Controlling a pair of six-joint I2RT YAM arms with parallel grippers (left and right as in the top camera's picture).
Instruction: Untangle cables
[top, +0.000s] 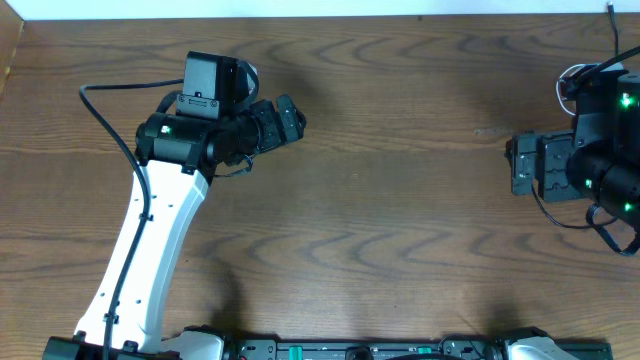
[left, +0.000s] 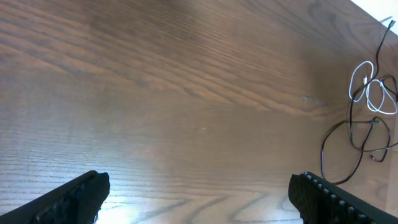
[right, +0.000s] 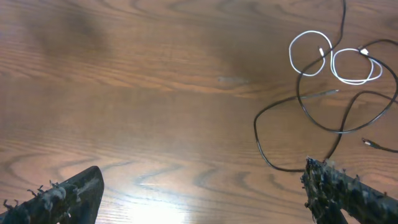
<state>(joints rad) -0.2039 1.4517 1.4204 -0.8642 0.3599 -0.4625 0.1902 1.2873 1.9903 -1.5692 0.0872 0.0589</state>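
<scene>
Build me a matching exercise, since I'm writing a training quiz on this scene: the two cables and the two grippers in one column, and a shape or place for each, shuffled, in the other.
Column one:
1. white cable
2. black cable
3. left gripper
4. right gripper

Column two:
a. open, close to 1 and 2
b. wide sweeping curves
c. open, far from 1 and 2
d. two small round loops

Pairs: 1-d, 2-b, 3-c, 4-a.
</scene>
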